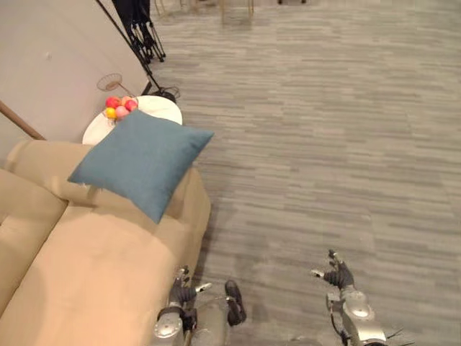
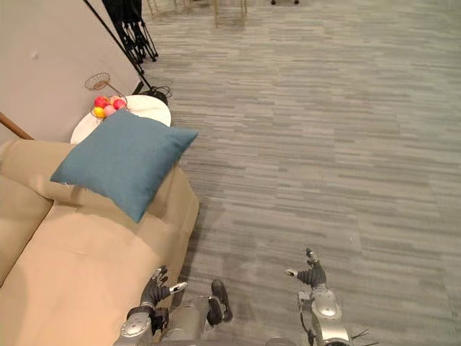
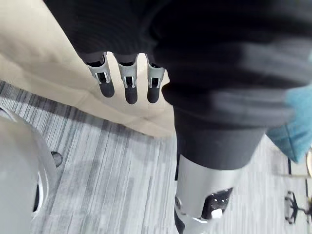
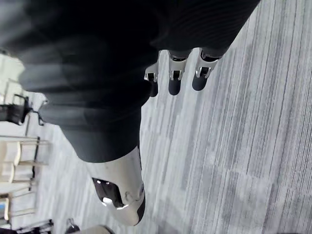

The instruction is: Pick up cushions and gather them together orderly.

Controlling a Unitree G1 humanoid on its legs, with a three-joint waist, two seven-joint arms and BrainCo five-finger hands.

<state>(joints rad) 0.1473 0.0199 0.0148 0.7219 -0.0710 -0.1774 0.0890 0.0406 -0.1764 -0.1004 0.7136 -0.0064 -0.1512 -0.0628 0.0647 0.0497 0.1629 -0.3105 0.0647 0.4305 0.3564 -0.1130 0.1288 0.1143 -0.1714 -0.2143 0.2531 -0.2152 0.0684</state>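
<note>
**Cushion.** One blue cushion lies on the far end of the beige sofa. It is tilted, with one corner pointing over the sofa's edge toward the grey floor. A small round white side table stands just beyond it at 12 o'clock and carries a wire bowl of red, pink and yellow fruit.

**Left hand.** The left hand hangs low beside the near edge of the sofa. Its fingers are straight and relaxed and hold nothing. The cushion lies at 11 o'clock from this hand, well apart from it.

**Right hand.** The right hand hangs over bare floor. Its fingers are loosely extended and empty. The cushion lies at 10 o'clock from it, farther off than from the left hand.
</note>
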